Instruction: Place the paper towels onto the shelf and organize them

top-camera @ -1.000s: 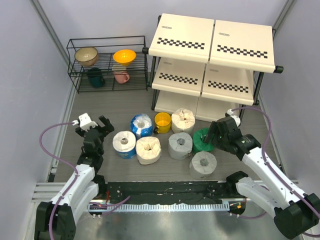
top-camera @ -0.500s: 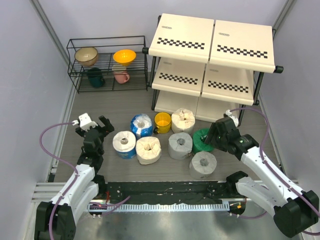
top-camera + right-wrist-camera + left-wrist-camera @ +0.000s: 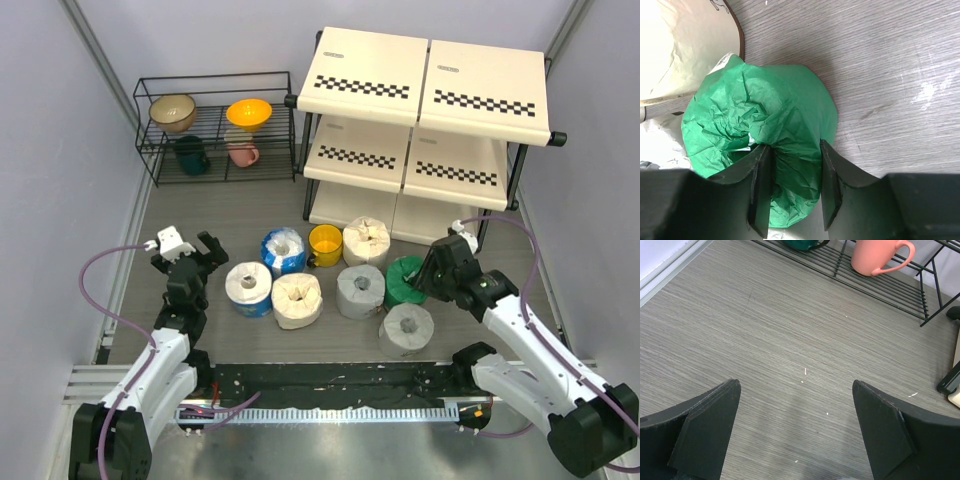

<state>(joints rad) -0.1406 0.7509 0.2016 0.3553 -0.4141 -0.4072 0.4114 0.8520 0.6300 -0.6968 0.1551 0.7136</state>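
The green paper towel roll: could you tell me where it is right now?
The green roll stands right of centre in the top view, just before the shelf, beside a grey roll, with the right gripper pinching its wrapper.

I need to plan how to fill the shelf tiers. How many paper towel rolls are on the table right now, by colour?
green roll: 1
blue-and-white rolls: 2
cream rolls: 2
grey-white rolls: 2
Total: 7
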